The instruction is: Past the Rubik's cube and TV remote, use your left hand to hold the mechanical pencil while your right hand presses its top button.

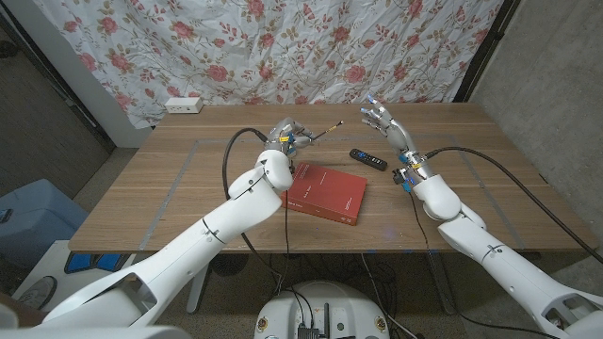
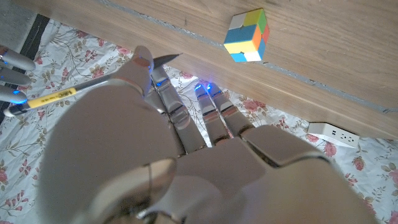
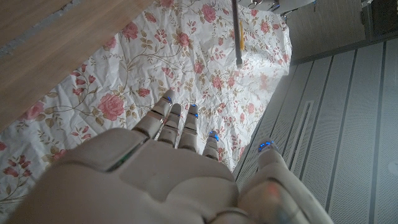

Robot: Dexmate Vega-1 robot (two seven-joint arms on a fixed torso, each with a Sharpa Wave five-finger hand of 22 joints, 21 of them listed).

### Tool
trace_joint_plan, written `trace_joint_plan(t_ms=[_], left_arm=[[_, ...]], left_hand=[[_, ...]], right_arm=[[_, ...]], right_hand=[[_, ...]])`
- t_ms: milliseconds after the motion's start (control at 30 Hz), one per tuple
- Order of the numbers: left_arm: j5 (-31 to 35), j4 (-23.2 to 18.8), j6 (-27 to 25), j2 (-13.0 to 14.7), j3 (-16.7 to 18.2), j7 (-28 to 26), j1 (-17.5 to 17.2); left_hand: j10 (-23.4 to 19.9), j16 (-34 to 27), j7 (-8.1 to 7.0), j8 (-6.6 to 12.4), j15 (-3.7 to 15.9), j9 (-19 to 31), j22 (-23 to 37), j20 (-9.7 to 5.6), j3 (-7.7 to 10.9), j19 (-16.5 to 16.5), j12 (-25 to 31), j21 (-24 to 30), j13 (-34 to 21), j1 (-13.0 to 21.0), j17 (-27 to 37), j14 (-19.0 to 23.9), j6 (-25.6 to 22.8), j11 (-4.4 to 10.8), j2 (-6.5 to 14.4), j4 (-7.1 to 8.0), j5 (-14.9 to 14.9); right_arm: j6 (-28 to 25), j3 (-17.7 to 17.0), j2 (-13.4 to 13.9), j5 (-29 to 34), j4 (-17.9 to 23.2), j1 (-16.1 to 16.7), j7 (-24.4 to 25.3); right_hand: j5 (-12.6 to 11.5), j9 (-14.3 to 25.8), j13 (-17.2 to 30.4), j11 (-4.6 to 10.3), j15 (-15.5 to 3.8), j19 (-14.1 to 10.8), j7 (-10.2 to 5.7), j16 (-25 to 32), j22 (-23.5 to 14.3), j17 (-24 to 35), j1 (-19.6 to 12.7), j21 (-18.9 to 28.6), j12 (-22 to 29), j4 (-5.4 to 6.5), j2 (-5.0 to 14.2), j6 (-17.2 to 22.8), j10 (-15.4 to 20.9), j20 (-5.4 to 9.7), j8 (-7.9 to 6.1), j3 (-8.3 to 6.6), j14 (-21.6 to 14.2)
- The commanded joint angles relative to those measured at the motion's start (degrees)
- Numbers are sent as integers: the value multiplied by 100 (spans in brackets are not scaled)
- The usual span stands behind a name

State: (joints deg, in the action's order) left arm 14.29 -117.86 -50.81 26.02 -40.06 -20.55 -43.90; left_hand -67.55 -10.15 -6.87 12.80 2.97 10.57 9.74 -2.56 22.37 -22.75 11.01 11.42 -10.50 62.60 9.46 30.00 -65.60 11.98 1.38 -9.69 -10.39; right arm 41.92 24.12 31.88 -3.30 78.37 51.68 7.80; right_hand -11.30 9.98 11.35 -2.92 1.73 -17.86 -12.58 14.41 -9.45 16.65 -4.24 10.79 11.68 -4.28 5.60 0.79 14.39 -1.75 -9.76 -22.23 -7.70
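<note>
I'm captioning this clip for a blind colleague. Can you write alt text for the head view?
The left robot hand holds a mechanical pencil above the far side of a wooden table, while the right robot hand hovers open nearby. A red book and a TV remote lie between the arms.

Makeshift lab: floral sheet as backdrop behind wooden table.

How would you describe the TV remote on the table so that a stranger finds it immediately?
Start at the red book in the middle of the wooden table. Just beyond its far right corner lies the TV remote, below the raised right hand. It is the only small, flat black bar there.
</note>
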Motion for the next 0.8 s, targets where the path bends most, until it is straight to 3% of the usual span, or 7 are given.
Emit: trace_joint_plan(t_ms=[33, 233, 333, 433, 800], left_arm=[[-787, 113, 162, -232, 167, -474, -54], [-1121, 125, 240, -291, 261, -625, -103], [-1277, 117, 223, -320, 301, -691, -114], [-1407, 106, 222, -301, 305, -717, -95], [-1772, -67, -204, -274, 289, -891, -30]], left_hand=[[-127, -1, 55, -5, 932, 11, 20, -235, -30, -45, 23, 1, -21, 22, 10, 21, -27, 81, 45, -9, -38], [-120, -2, 58, -20, 924, 13, 21, -226, -41, -53, 16, 4, -21, 18, 9, 23, -3, 80, 48, -5, -40], [-114, -2, 61, -21, 921, 14, 21, -222, -45, -58, 13, 6, -21, 18, 9, 24, -8, 81, 51, -4, -41], [-113, -2, 56, -23, 918, 15, 21, -212, -49, -69, 11, 10, -21, 17, 9, 25, -8, 81, 53, -3, -41], [-118, -2, 92, -34, 910, 19, 24, -190, -63, -96, 9, 19, -22, 20, 7, 28, 1, 82, 63, -2, -46]], right_arm=[[45, 27, -42, 587, -117, -85, 372], [0, 24, -83, 1063, -152, -115, 781], [10, 43, -86, 1213, -179, -144, 921], [-19, 59, -86, 1338, -186, -165, 1049], [-166, 128, 78, 1663, -47, -179, 1251]], right_hand=[[6, 21, 10, 9, 41, -9, -6, 9, -19, 14, -56, -14, -32, -29, 136, -30, -98, -5, -35, 3, 9], [2, 26, 3, -46, 123, 47, 0, -34, -18, 11, -39, -27, -47, -38, 100, 18, -156, -24, -77, 21, 94], [-5, 29, -5, -106, 189, 196, -2, -82, -17, 7, -30, -60, -71, -44, 94, 92, -235, -61, -110, 28, 197], [-11, 30, -16, -152, 257, 293, -2, -133, -16, -7, -53, -64, -124, -79, 74, 140, -430, -97, -124, 25, 300], [-12, 34, -29, -264, 406, 390, -2, -200, -13, -60, -231, -55, -135, -252, 19, 169, -631, -183, -130, -37, 399]])
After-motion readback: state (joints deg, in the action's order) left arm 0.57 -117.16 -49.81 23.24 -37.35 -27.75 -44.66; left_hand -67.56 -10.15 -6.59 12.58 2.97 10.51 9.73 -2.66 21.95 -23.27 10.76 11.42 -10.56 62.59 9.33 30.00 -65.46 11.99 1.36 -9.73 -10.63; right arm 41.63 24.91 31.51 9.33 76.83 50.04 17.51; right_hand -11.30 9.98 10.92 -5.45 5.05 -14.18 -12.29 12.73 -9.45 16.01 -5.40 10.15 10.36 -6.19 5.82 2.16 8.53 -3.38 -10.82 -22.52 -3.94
